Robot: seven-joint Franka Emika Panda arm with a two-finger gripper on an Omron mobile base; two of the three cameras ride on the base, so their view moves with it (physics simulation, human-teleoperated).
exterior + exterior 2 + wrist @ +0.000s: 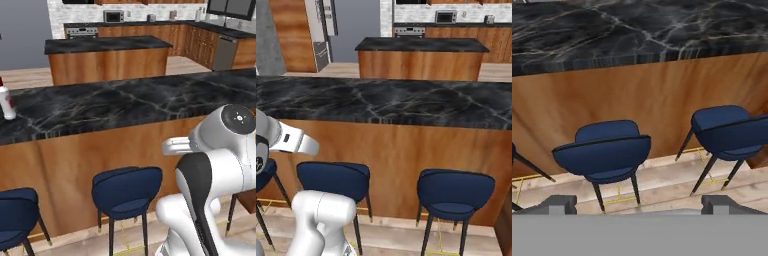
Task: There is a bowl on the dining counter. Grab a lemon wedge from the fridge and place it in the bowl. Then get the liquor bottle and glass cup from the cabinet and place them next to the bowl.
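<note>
The dining counter (125,102) runs across the left base view, black veined marble over reddish wood, and its top (612,30) also crosses the hand view. At its far left end stands the liquor bottle (6,104), whitish with a dark red cap, cut by the frame edge. My gripper (639,205) is open with nothing between its fingertips (559,204). It looks down at the counter's wooden front and the stools, well right of the bottle. The fridge (322,35) stands far back on the left. The bowl and glass cup are out of view.
Blue stools (604,150) (732,130) stand along the counter's near side, right under the hand. Behind the counter is a marble-topped island (105,45). The kitchen counter with microwave (114,16) and oven lines the back wall.
</note>
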